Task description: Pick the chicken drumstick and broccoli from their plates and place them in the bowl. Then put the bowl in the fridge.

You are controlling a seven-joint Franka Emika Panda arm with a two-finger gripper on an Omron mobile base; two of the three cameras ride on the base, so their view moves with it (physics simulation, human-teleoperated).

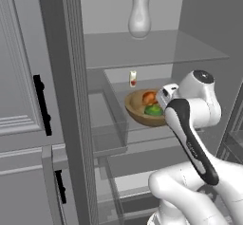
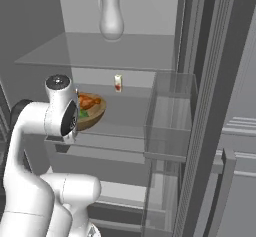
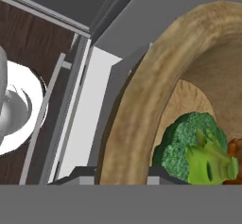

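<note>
The hand (image 3: 123, 176) is clamped on the rim of the bowl (image 1: 137, 110), inside the open fridge (image 1: 156, 48) over a glass shelf (image 2: 120, 131). The broccoli (image 3: 189, 147) and chicken drumstick (image 1: 149, 97) lie in the bowl.

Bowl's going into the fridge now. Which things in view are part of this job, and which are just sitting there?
Job: bowl, broccoli, chicken drumstick, fridge, gripper shut on the bowl's rim.

Bystanders: white pitcher on the top shelf, small carton behind the bowl.

The arm hid part of the bowl (image 1: 140, 109). In the hand view, the chicken drumstick (image 3: 235, 153) was cut off at the right edge.
</note>
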